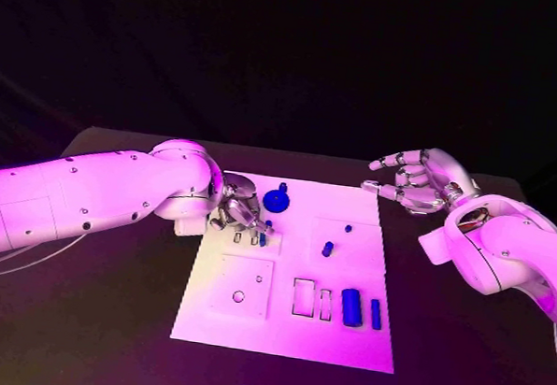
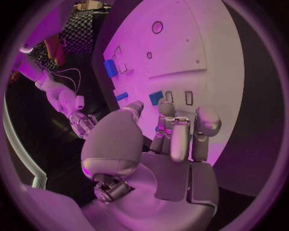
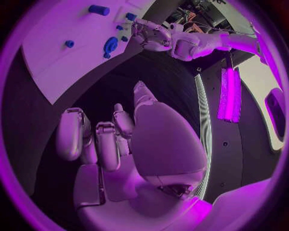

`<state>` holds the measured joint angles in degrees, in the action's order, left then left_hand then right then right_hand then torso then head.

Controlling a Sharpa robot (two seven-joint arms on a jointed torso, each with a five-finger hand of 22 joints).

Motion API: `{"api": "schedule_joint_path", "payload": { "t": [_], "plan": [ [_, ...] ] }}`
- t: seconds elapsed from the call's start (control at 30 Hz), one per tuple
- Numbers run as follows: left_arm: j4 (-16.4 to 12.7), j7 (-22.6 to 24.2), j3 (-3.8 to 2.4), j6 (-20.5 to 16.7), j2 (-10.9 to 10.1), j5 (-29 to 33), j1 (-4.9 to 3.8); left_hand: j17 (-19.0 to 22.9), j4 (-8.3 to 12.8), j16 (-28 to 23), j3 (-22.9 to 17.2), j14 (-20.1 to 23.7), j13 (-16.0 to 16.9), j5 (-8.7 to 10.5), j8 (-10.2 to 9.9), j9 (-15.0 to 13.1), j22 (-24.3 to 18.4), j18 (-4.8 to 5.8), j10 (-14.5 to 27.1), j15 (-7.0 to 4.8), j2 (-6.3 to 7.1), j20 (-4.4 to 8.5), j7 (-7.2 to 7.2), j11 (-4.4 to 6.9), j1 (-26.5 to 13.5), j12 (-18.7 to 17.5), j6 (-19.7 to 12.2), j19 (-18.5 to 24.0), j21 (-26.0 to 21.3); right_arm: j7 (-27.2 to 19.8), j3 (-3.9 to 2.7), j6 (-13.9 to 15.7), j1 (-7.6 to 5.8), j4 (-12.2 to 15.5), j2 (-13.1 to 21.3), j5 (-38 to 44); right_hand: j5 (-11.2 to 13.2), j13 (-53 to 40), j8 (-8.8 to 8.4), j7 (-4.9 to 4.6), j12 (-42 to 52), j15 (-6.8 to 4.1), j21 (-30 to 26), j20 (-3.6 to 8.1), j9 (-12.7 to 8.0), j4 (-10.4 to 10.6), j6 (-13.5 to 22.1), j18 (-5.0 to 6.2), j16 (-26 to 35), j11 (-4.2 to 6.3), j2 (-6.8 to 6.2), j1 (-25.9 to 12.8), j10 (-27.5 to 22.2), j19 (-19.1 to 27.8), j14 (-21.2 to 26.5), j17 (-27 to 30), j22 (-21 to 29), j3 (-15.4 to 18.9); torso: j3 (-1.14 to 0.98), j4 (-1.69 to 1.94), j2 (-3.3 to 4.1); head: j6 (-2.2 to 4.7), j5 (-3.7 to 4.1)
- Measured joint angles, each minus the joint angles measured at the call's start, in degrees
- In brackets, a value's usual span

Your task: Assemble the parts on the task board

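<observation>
The white task board [image 1: 283, 329] lies mid-table. My left hand [image 1: 239, 209] hovers low over its far left part, fingers curled down beside small slots and a small blue part [image 1: 264, 238]. In the left wrist view the curled fingers [image 2: 175, 130] sit just short of a blue piece [image 2: 156, 97]; whether they pinch anything I cannot tell. A round blue part with a peg [image 1: 277, 199] stands near the far edge. A small blue peg [image 1: 327, 249] sits mid-board, and two blue bars [image 1: 351, 307] stand near the right edge. My right hand [image 1: 415, 182] is raised off the far right corner, fingers curled, holding nothing.
Empty rectangular slots [image 1: 303, 297] and a square plate with a round hole [image 1: 238, 295] take up the board's near half. Black table [image 1: 101, 323] lies on both sides of the board. The right wrist view shows the board [image 3: 66, 67] and my left hand [image 3: 151, 36] beyond the right hand.
</observation>
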<state>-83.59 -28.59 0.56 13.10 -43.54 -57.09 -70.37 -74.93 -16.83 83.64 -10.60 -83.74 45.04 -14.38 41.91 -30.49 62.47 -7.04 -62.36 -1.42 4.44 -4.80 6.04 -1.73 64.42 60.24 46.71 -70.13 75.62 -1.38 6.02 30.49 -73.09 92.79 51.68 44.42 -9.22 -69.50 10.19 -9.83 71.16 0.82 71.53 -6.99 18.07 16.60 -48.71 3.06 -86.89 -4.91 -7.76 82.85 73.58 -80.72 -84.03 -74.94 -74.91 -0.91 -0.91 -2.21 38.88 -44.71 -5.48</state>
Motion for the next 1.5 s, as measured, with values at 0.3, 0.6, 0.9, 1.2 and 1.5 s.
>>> {"api": "schedule_joint_path", "payload": {
  "t": [0.3, 0.6, 0.9, 1.2, 1.5],
  "plan": [
    [1.08, -0.04, 0.01, 0.12, 0.96, 0.09, 0.0, 0.0, 0.0, 0.0, 0.0, 0.0, 0.0, 0.0, 0.0, -0.06, 0.0, -0.01, 0.0, 0.0, 0.0, 0.0, 0.0, 0.0, 0.0, 0.0, 0.0, 0.0, 0.0, 0.15, 0.01, -0.12, 0.01, -0.02, -0.02, 0.18, 0.0, 0.0, 0.0, 0.0, 0.0, 0.0, 0.0, 0.0, 0.0, 0.0, 0.0, 0.0, 0.0, 0.0, 0.0, 0.0, 0.0, 0.0, 0.0, 0.01, 0.0, 0.0, 0.02, -0.07, 0.01, -0.14, 0.13],
    [2.04, -0.1, 0.06, 0.39, 1.58, 0.09, 0.0, 0.0, 0.0, 0.0, 0.0, 0.0, 0.13, 0.0, -0.02, -0.26, 0.15, 0.0, -0.21, 0.0, 0.0, 0.0, -0.08, 0.21, 0.0, 0.0, -0.09, 0.01, 0.26, 0.27, 0.01, -0.2, 0.01, -0.02, -0.03, 0.26, -0.22, -0.01, 0.22, 0.0, 0.0, 0.0, 0.0, 0.0, 0.0, 0.0, 0.0, 0.0, 0.0, 0.0, 0.0, 0.0, 0.0, 0.0, 0.0, 0.01, -0.03, 0.0, 0.0, -0.04, 0.0, -0.35, 0.25],
    [2.61, -0.19, 0.32, 1.28, 2.11, 0.09, 0.0, 0.01, 0.0, 0.0, 0.0, 0.0, 0.19, 0.0, 0.25, -0.49, 0.32, -0.01, -0.21, 0.0, -0.3, 0.0, -0.21, 0.2, 0.31, 0.0, -0.21, 0.01, 0.25, 0.42, 0.01, -0.27, 0.02, -0.02, -0.08, 0.32, -0.22, -0.01, 0.22, 0.0, 0.0, 0.0, 0.0, 0.0, 0.01, 0.0, 0.0, 0.0, 0.22, 0.0, 0.0, 0.01, 0.0, 0.0, 0.0, 0.02, -0.04, 0.0, -0.02, -0.01, -0.03, -0.49, 0.3],
    [2.75, -0.35, 0.43, 2.5, 2.28, -0.05, 0.0, 0.01, 0.1, 0.0, -0.25, 0.0, 0.3, 0.0, 0.25, -0.64, 0.34, 0.06, -0.21, 0.0, -0.31, 0.0, -0.21, 0.2, 0.92, 0.0, -0.21, 0.01, 0.45, 0.63, 0.03, -0.28, 0.03, -0.08, -0.12, 0.49, -0.22, -0.07, 0.22, 0.0, 0.0, 0.0, 0.0, 0.0, 0.01, 0.0, 0.0, 0.0, 0.23, 0.0, -0.01, 0.01, 0.0, 0.0, 0.0, 0.02, -0.03, 0.0, 0.0, 0.02, -0.04, -0.57, 0.34],
    [2.65, -0.4, 0.45, 2.61, 2.45, 0.08, 0.0, 0.01, 0.04, 0.0, -2.78, -0.21, 0.86, 0.0, 0.67, -1.59, 0.77, 0.89, -0.47, -0.21, -1.37, 0.0, -0.43, 0.46, 4.46, 0.04, -0.43, 0.01, 0.84, 0.81, 0.04, -0.28, 0.07, -0.11, -0.18, 0.62, -0.22, -0.07, 0.22, -0.01, 0.0, 0.0, -0.2, 0.0, 0.01, 0.0, -0.4, 0.0, 0.22, -0.01, -0.01, 0.01, 0.01, 0.0, 0.0, 0.02, -0.02, 0.0, 0.0, 0.01, -0.04, -0.58, 0.37]
  ]
}}
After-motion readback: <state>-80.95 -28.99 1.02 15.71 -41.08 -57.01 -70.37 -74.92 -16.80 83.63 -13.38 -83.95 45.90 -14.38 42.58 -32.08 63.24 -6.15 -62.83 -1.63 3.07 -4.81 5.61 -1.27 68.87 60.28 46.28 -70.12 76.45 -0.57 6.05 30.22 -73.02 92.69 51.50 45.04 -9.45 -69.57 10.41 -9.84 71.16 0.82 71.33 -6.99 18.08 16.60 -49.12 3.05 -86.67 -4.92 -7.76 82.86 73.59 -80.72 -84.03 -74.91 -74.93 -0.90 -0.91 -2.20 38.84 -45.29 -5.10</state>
